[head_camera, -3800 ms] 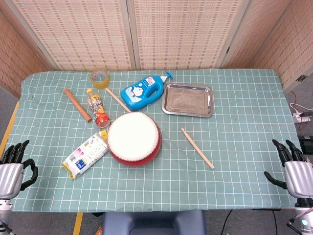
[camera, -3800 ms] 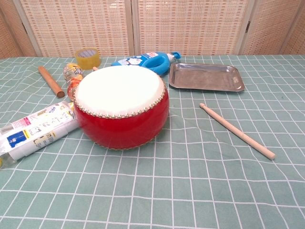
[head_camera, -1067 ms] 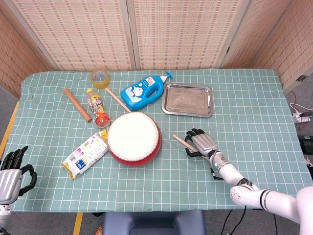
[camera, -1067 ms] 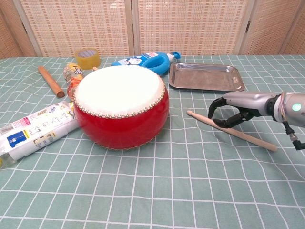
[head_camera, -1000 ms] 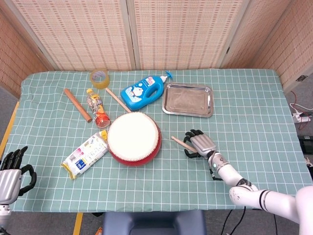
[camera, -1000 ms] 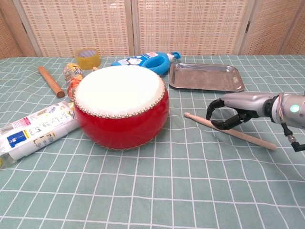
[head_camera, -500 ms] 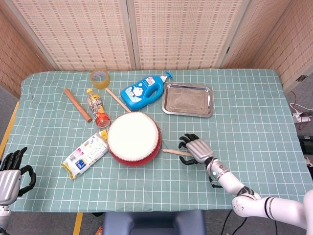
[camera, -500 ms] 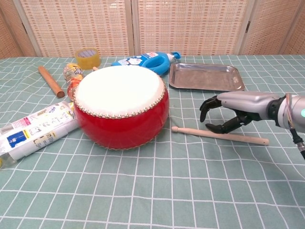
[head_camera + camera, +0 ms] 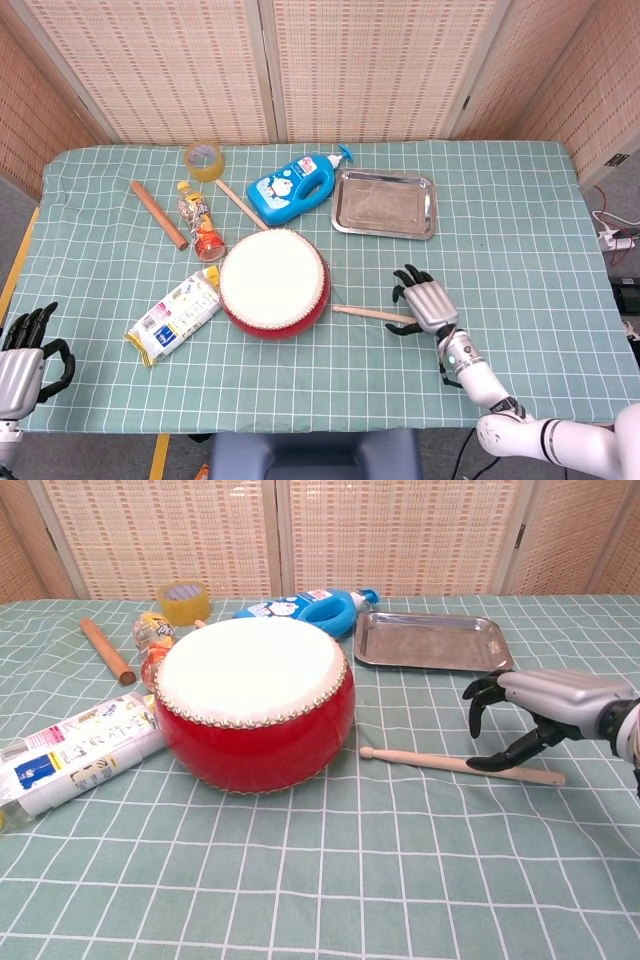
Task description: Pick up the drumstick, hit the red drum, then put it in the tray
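Your right hand [image 9: 535, 715] arches over the drumstick [image 9: 450, 764], fingers [image 9: 480, 701] apart, gripping nothing; red drum [image 9: 255, 705] sits just left, tray [image 9: 432, 640] behind.

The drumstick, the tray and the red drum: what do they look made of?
Drumstick: pale, matte, probably bare wood. Tray: shiny grey with reflections, likely stainless steel. Red drum: glossy red shell, perhaps lacquered wood or plastic; matte cream top, skin or synthetic, ringed with small studs.

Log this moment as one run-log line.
phase: grasp attempt | right hand: over drumstick, not gripping | drumstick: flat on table | left hand: idle
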You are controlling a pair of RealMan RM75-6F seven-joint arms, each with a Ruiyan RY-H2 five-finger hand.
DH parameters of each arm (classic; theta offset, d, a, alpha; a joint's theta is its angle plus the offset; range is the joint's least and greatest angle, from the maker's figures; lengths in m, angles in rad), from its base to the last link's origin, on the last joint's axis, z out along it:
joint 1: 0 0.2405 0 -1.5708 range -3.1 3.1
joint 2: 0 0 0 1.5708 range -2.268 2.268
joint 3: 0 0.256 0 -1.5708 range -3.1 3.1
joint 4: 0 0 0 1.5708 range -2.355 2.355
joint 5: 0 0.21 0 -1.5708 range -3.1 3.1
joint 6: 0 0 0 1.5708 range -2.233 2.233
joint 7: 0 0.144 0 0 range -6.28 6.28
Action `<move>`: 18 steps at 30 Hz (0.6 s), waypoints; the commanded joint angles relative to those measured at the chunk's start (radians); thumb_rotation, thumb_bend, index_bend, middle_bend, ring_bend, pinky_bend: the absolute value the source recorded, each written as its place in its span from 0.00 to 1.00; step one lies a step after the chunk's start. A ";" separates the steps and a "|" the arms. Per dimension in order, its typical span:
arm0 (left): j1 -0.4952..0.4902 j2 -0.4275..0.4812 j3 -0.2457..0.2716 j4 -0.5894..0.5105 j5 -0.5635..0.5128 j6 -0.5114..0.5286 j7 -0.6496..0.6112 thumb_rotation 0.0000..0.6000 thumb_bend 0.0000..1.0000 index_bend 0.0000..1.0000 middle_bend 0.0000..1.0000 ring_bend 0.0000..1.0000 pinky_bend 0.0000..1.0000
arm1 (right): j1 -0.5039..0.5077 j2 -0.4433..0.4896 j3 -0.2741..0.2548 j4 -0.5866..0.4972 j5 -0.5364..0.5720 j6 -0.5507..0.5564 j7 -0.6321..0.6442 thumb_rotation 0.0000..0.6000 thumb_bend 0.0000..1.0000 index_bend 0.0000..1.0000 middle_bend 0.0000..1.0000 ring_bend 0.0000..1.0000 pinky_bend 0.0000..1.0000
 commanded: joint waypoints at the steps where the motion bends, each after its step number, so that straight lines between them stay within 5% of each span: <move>1: 0.002 -0.001 0.001 0.004 0.000 0.001 -0.002 1.00 0.22 0.01 0.00 0.00 0.01 | -0.009 -0.041 0.006 0.046 -0.006 0.000 0.033 0.67 0.23 0.45 0.12 0.00 0.18; 10: 0.009 0.001 0.002 0.007 -0.006 0.005 -0.006 1.00 0.22 0.01 0.00 0.00 0.01 | 0.006 -0.122 0.029 0.114 -0.058 -0.002 0.082 0.98 0.23 0.45 0.13 0.00 0.18; 18: 0.007 -0.001 0.001 0.013 -0.004 0.003 -0.012 1.00 0.22 0.01 0.00 0.00 0.01 | 0.010 -0.167 0.045 0.146 -0.071 -0.008 0.095 1.00 0.23 0.48 0.14 0.00 0.18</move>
